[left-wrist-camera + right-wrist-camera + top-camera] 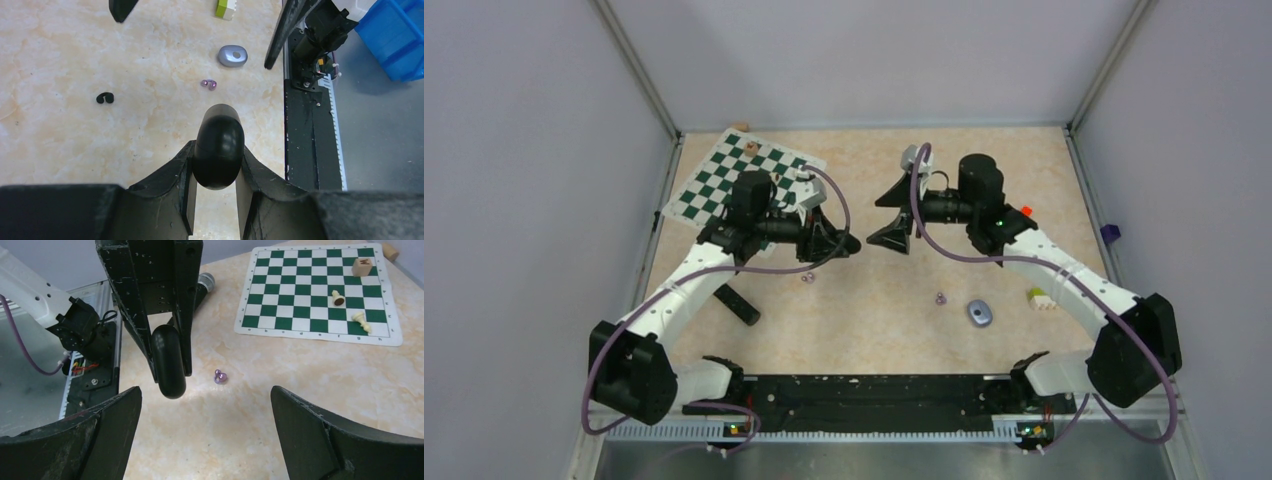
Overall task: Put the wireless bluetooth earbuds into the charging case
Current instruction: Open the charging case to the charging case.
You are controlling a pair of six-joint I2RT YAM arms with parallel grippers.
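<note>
1 black bud tiny | black case base hidden in L hand

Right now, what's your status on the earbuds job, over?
Left gripper shut on black case. Right gripper open, empty. Purple earbud, black earbud loose, not in case. Nothing blocking.

Table: pale beige marbled top, evenly lit, spread beneath and ahead of your left gripper. Walls: plain lilac-grey panels closing you in ahead and at both sides, joined by metal corner posts. Blue bin: ahead and to that gripper's right, past the table's edge, over a grey surface.
</note>
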